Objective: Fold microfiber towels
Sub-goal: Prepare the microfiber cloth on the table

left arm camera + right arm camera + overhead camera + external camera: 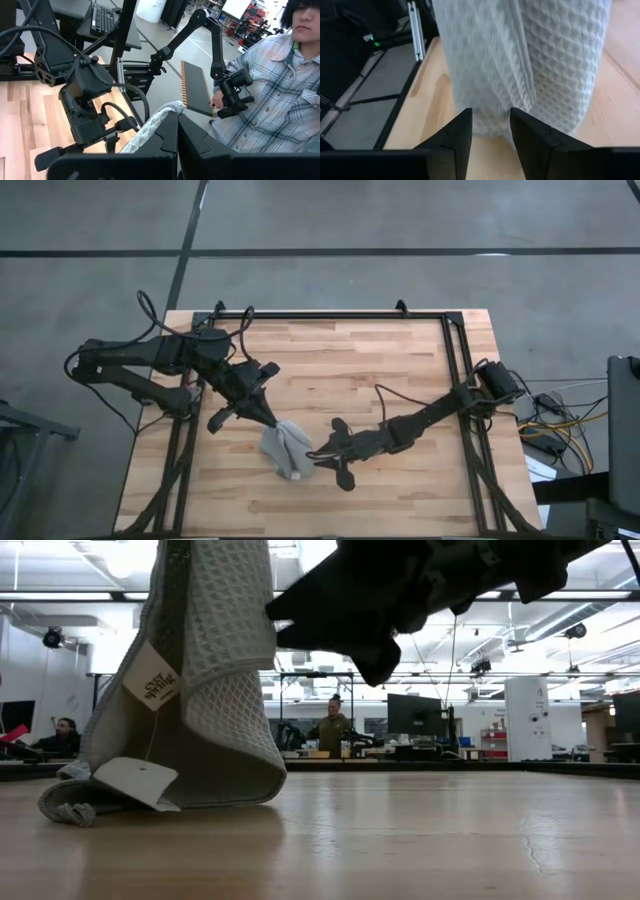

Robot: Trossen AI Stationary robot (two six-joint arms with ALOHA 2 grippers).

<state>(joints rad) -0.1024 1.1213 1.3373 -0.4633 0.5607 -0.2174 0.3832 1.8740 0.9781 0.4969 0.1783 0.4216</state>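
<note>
The grey-green waffle-weave towel (285, 452) hangs bunched at the table's near middle. Its lower end (90, 805) rests in folds on the wood. Two white tags (150, 675) hang from one edge. My left gripper (268, 418) is shut on the towel's top, seen in the left wrist view (177, 132). My right gripper (318, 456) comes in low from the table's right and is open. Its fingers (465, 125) stand just in front of the towel's lower part (530, 60). My left gripper pinches a bunched upper part of the towel (162, 115) between its two shut fingers; a rounded fold pokes out past the fingertips. The towel hangs below the fingers in several layers, its lower end on the table. My right gripper: I cannot tell whether its fingertips touch the towel.
A black frame rail (455, 380) runs around the wooden tabletop (400, 370), which lies bare to the right and far side. A person in a plaid shirt (270, 75) sits beyond the table's edge. More people (333, 725) show far off in the room.
</note>
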